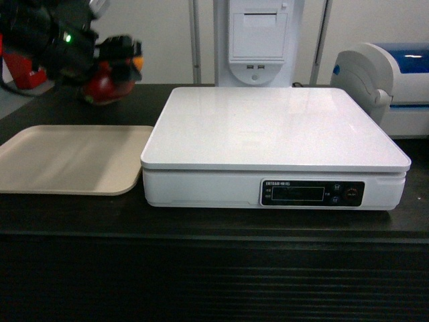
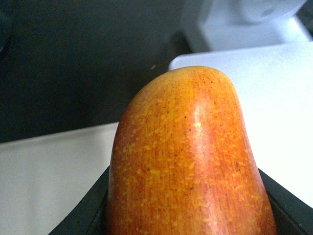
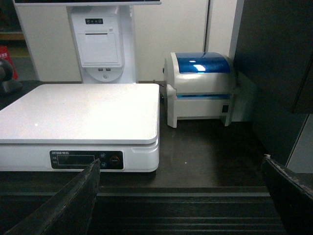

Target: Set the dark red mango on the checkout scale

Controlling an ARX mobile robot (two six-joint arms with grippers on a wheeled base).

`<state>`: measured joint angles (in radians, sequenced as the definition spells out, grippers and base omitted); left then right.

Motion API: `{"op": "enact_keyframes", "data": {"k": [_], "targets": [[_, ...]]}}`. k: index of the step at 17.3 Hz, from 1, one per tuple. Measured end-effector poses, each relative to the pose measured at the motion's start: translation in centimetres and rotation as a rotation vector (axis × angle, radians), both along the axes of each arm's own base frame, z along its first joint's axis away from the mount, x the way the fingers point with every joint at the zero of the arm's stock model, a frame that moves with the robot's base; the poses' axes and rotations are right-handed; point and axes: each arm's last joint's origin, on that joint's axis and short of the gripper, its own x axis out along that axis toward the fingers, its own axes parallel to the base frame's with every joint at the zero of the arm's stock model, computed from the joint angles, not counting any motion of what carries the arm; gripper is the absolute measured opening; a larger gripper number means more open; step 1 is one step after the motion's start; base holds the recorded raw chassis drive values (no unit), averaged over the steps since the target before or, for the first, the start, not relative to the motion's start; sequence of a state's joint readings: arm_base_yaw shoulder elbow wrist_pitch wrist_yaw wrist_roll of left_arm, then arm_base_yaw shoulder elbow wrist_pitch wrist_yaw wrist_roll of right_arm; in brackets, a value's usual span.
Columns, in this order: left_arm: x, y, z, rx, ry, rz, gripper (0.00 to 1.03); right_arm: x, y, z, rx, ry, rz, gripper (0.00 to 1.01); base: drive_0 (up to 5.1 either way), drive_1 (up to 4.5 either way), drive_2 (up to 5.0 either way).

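Stretching across the head view is one checkout (image 1: 214, 268), a long black counter with a dark top and a ribbed black front. Behind it stands a pale wall with one white upright kiosk post (image 1: 258, 40), its printer slot facing forward.

Among the things on the counter top are these three: one scale (image 1: 268, 127), large, white and flat-topped, with a dark display strip and buttons on its front; one beige tray (image 1: 67, 157) just beside the scale's left edge; and one white-and-blue machine (image 3: 200, 85) near the scale's right rear corner. Something red (image 1: 20, 70) shows at the far left behind the counter, too hidden to name.

One dark red mango (image 1: 104, 84) hangs above the counter's back left, beyond the tray, clamped in the left gripper (image 1: 110, 64). From the left wrist camera its orange-speckled end fills the frame between the two black fingers (image 2: 83, 215), which press its sides.

The right gripper (image 3: 181, 196) holds nothing, its two fingers spread wide in front of the counter, facing the scale
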<state>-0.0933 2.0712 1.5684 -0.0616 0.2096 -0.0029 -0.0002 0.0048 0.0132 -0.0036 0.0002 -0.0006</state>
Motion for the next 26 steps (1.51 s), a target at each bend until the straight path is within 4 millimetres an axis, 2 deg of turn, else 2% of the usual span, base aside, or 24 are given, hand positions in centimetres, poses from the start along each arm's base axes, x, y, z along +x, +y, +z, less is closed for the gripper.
{"op": "enact_keyframes", "data": {"k": [3,5,6,8,10,12,14,19,26], "targets": [[-0.7,-2.1,2.0,-0.025,-0.055,-0.027,0.6,0.0,0.0,0.0,0.0,0.0,0.0,0.98,0.0,0.0,0.0],[-2.3,-6.6,4.2,-0.074,-0.097,-0.091,0.6,0.0,0.0,0.0,0.0,0.0,0.0,0.98,0.0,0.0,0.0],[-2.9,-8.6,4.4,-0.085,-0.094,-0.115,0.6,0.0,0.0,0.0,0.0,0.0,0.0,0.98,0.0,0.0,0.0],[-4.0,-13.1,3.7,-0.095,-0.044,-0.172,0.6,0.0,0.0,0.0,0.0,0.0,0.0,0.98,0.0,0.0,0.0],[-3.9,-17.3,2.8,-0.086,-0.008,-0.198,0.6,0.0,0.0,0.0,0.0,0.0,0.0,0.98,0.0,0.0,0.0],[-3.3,-20.0,1.4,-0.082,0.048,-0.183,0.6,0.0,0.0,0.0,0.0,0.0,0.0,0.98,0.0,0.0,0.0],[-2.1,-21.4,0.3,-0.079,0.089,-0.139,0.6,0.0,0.0,0.0,0.0,0.0,0.0,0.98,0.0,0.0,0.0],[-0.2,-23.4,-1.3,-0.055,0.138,-0.019,0.6,0.0,0.0,0.0,0.0,0.0,0.0,0.98,0.0,0.0,0.0],[0.5,-24.2,-3.6,0.023,0.162,0.055,0.6,0.0,0.0,0.0,0.0,0.0,0.0,0.98,0.0,0.0,0.0]]}}
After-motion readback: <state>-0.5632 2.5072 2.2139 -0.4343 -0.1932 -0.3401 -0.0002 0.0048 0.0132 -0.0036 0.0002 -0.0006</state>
